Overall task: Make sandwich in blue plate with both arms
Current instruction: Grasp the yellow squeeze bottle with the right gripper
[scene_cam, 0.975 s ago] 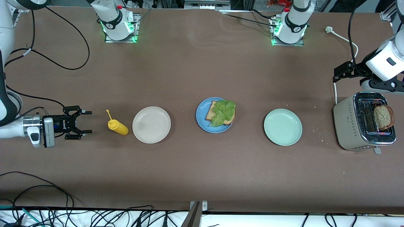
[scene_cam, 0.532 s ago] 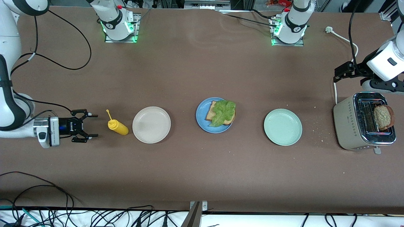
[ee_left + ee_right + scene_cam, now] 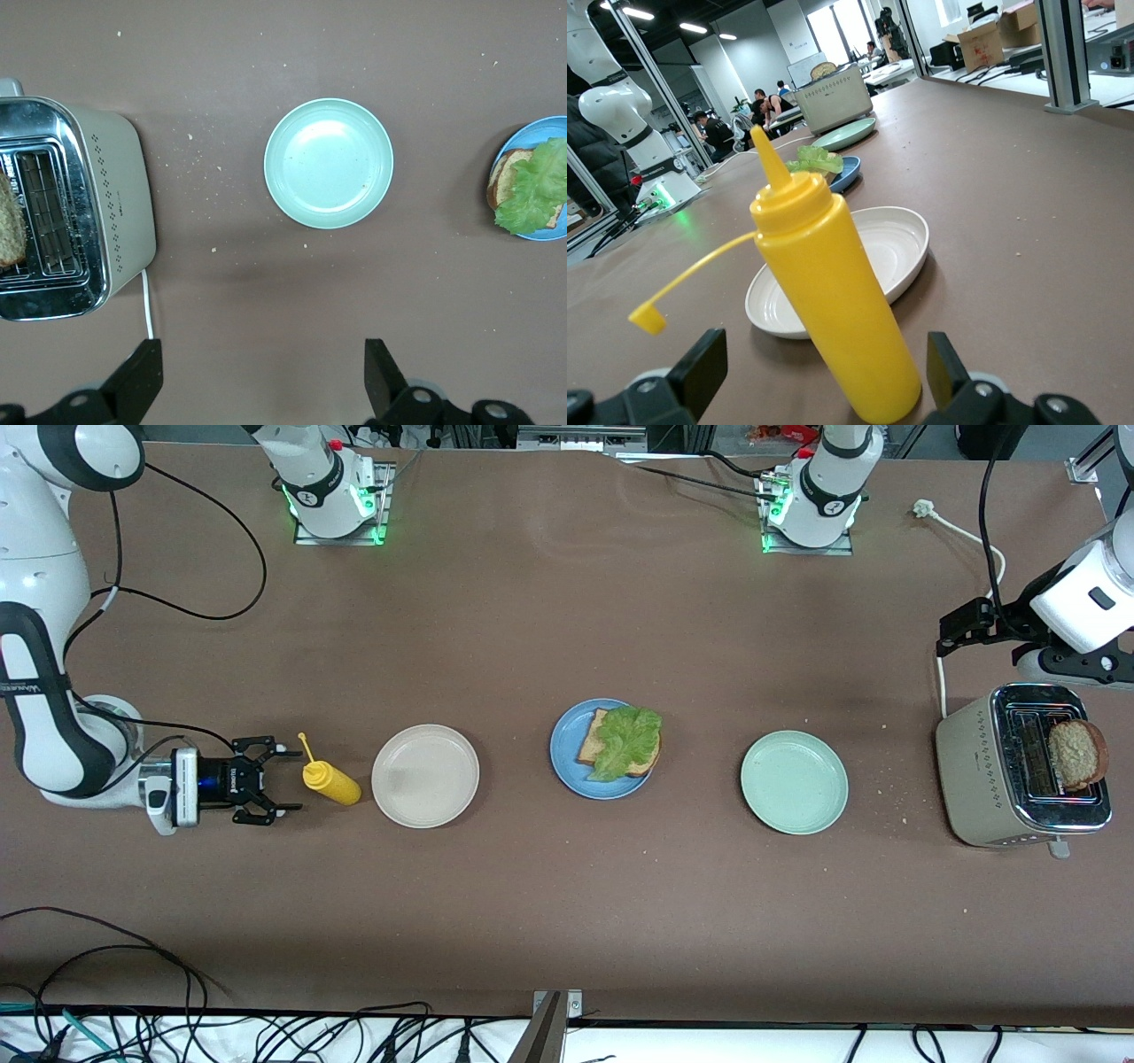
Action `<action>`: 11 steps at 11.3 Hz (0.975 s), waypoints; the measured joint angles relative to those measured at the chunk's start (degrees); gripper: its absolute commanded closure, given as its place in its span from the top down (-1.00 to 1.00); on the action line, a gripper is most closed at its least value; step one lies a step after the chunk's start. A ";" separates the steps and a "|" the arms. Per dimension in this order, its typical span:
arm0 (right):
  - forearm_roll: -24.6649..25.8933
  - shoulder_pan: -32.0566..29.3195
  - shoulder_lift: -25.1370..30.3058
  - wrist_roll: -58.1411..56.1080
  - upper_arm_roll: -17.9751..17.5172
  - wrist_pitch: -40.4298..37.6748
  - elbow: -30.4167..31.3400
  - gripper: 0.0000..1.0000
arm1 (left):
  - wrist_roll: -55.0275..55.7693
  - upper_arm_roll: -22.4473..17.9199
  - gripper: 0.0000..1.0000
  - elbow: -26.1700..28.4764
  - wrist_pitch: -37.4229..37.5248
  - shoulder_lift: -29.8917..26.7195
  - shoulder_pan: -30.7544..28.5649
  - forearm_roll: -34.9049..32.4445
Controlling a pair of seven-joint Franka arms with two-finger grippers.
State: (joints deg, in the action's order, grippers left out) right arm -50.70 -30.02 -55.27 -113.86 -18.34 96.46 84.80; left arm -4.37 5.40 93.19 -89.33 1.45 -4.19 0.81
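The blue plate (image 3: 567,760) lies mid-table with one toasted bread slice (image 3: 590,746) and a green lettuce leaf (image 3: 627,740) on top; the left wrist view shows the blue plate (image 3: 530,235) too. A second slice (image 3: 1075,753) sticks up out of the toaster (image 3: 983,771). My right gripper (image 3: 291,780) is low by the table, open, with a yellow squeeze bottle (image 3: 330,780) standing right at its fingertips, untouched. In the right wrist view the bottle (image 3: 833,292) fills the gap ahead of the open gripper (image 3: 824,359). My left gripper (image 3: 261,376) hangs open and empty, high over the table beside the toaster (image 3: 106,204).
A beige plate (image 3: 425,776) lies between the bottle and the blue plate. A mint-green plate (image 3: 795,782) lies between the blue plate and the toaster. The toaster's white cord (image 3: 970,536) runs toward the left arm's base. Crumbs dot the table near the toaster.
My right gripper has come down toward the table and moved slightly closer to the yellow bottle. The left arm, plates and bread have not moved.
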 measured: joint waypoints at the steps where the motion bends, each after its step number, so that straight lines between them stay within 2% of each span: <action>1: -0.75 0.00 -0.87 -2.07 0.00 0.02 0.02 1.00 | 0.00 0.00 1.00 0.00 0.00 0.00 0.00 0.00; 4: -1.64 0.00 -2.82 -5.90 -0.03 0.02 0.02 1.00 | 0.00 0.00 1.00 0.00 0.00 0.01 -0.01 0.00; 10: -3.25 1.34 -4.19 -6.36 -0.42 0.02 0.03 1.00 | 0.00 0.00 1.00 0.00 0.00 0.00 -0.05 0.00; 11: -3.59 1.82 -4.23 -6.36 -0.43 0.11 0.03 0.94 | 0.00 0.00 1.00 0.00 0.00 0.00 -0.05 0.00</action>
State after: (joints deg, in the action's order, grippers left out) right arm -54.29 -28.20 -59.50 -120.22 -18.76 96.57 84.82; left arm -4.37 5.40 93.18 -89.33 1.45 -4.23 0.81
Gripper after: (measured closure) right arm 0.000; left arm 0.000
